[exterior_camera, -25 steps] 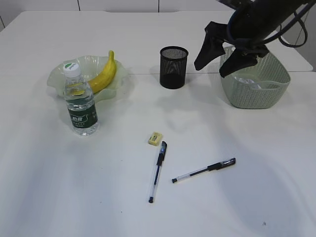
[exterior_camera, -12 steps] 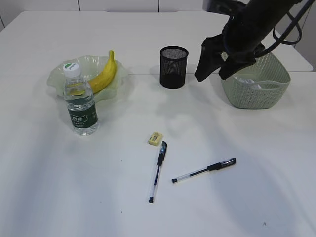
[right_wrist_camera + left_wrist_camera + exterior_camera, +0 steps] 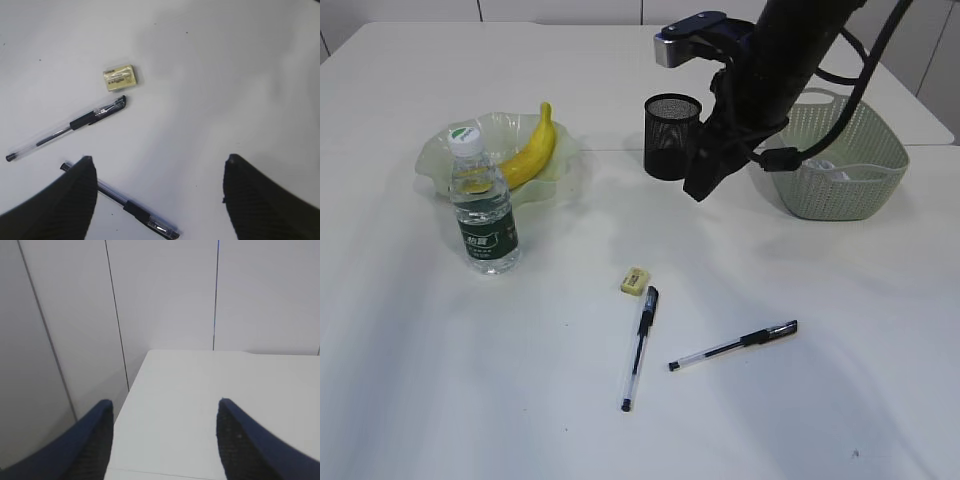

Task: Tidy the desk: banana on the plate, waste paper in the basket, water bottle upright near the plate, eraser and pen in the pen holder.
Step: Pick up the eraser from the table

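White desk (image 3: 440,380) ran back to pale wall panels. Right gripper (image 3: 157,200) hung wide and empty above the eraser (image 3: 120,78) and two pens (image 3: 67,128), well short of the pen holder (image 3: 672,136). Advice: descend straddling the eraser's short sides, clear of the pen tip. Left gripper (image 3: 162,440) was parted, empty, at the desk's corner.

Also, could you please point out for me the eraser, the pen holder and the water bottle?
eraser (image 3: 635,280), exterior view, on the middle of its top face.
pen holder (image 3: 668,150), exterior view, on the mesh wall, left of the arm.
water bottle (image 3: 485,232), exterior view, on the dark green label.
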